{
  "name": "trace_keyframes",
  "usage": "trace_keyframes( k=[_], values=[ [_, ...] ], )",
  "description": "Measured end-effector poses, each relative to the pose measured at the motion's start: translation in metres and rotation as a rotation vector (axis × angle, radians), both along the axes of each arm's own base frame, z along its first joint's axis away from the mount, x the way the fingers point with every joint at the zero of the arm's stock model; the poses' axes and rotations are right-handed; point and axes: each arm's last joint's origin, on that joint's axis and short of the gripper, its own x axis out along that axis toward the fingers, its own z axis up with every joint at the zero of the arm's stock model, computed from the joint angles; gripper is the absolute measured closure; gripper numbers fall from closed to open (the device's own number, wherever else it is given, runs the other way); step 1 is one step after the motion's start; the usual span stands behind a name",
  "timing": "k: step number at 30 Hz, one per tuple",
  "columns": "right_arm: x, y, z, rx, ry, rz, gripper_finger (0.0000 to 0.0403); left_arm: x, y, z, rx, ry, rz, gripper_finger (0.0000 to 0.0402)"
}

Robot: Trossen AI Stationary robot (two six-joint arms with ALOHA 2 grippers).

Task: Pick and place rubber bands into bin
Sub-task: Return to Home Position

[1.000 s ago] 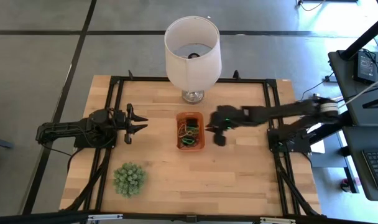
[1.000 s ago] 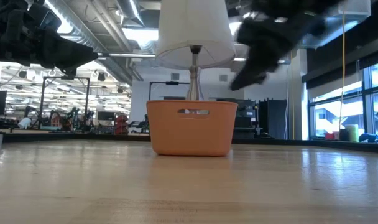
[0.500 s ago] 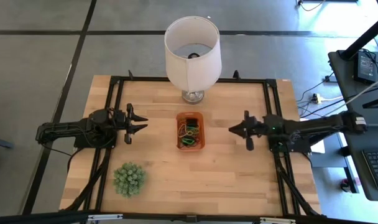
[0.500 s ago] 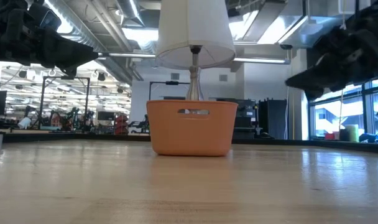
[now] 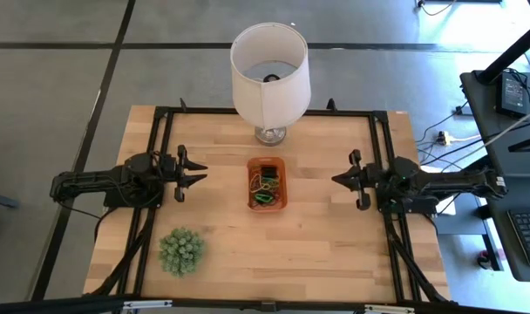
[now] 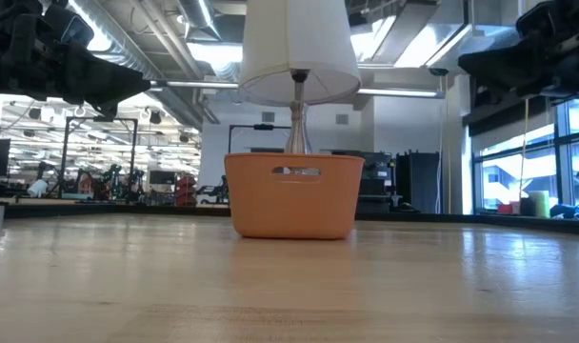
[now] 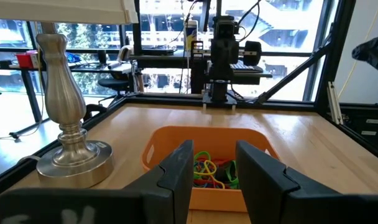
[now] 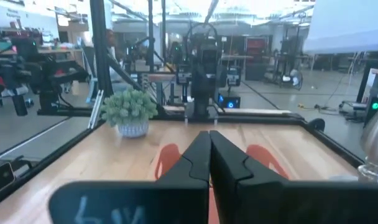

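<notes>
The right end effector (image 5: 337, 180) is hanging above the right side of the worktop (image 5: 326, 244), its two fingers pressed together with nothing between them; the right wrist view is showing them (image 8: 209, 155) meeting in one closed seam. It is pointing left towards the bin (image 5: 249, 185) and sitting well apart from it. Across the worktop, the left end effector (image 5: 199, 174) is waiting over the left side, facing right, its fingers standing apart and empty (image 7: 214, 152), so the bin's orange rim (image 7: 207, 131) is showing through the gap.

The bin is lying in the middle of the worktop, between the two arms, with its long sides running near to far. The rubber bands (image 5: 267, 186) are lying in a tangled heap inside it, with yellow, green and red-brown loops (image 7: 207, 169) overlapping. From table height, only the bin's orange wall (image 6: 292, 195) is showing.

Just beyond the bin, a lamp with a white shade (image 5: 269, 65) is standing at the far edge. A spiky green ball plant (image 5: 180, 251) is sitting at the near left.
</notes>
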Motion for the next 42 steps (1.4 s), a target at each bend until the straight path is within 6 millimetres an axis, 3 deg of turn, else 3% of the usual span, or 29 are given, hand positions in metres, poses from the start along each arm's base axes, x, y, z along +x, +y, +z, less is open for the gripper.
trace_keyframes(
  k=[15, 42],
  values=[
    [-0.019, -0.001, 0.001, 0.096, -0.043, -0.055, 0.0401, 0.000, 0.000, 0.000, 0.000, 0.000, 0.000, 0.0288],
    [-0.018, -0.002, -0.013, 0.040, 0.102, -0.093, 0.0380, 0.000, 0.000, 0.000, 0.000, -0.001, 0.000, 0.0288]
  ],
)
